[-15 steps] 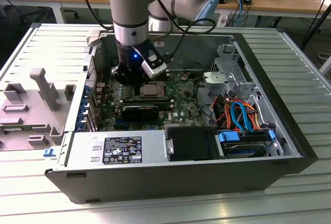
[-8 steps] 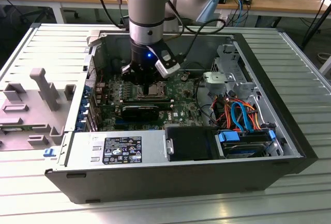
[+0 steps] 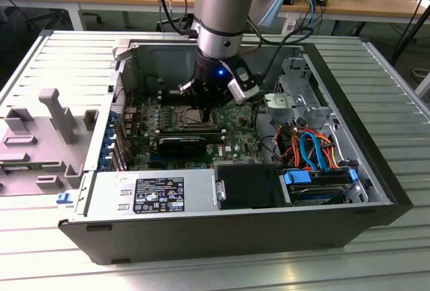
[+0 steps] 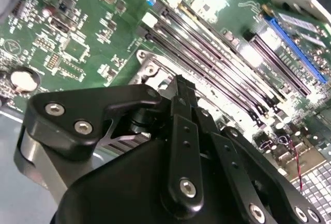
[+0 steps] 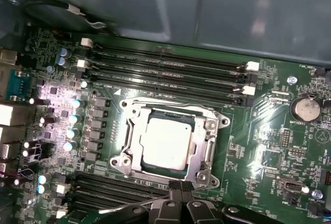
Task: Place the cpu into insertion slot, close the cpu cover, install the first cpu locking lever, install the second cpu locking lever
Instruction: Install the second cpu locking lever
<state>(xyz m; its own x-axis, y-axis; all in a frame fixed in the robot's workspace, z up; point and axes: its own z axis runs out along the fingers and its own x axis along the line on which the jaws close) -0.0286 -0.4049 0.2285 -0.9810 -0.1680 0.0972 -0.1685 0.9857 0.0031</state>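
Note:
The cpu (image 5: 166, 142) lies flat in the insertion slot (image 5: 213, 158) on the green board, its dull silver top showing. The cpu cover (image 5: 135, 131) is down around it, framing it on all sides. My gripper (image 5: 181, 187) hovers right at one edge of the socket, its black fingers pressed together with nothing visible between them. A thin metal lever rod (image 5: 132, 206) runs along that edge up to the fingertips. In the second wrist view my gripper (image 4: 185, 85) tapers to a point beside the socket's corner (image 4: 147, 64). From outside, the gripper (image 3: 203, 106) hangs over the cpu (image 3: 195, 119).
Long black memory slots (image 5: 165, 69) run beside the socket, more of them (image 5: 103, 190) on its other side. The case wall (image 3: 168, 59) stands behind. A power supply (image 3: 158, 193) and a drive bay with orange and blue cables (image 3: 312, 150) fill the near side. A grey fixture (image 3: 47, 130) sits on the exterior view's left.

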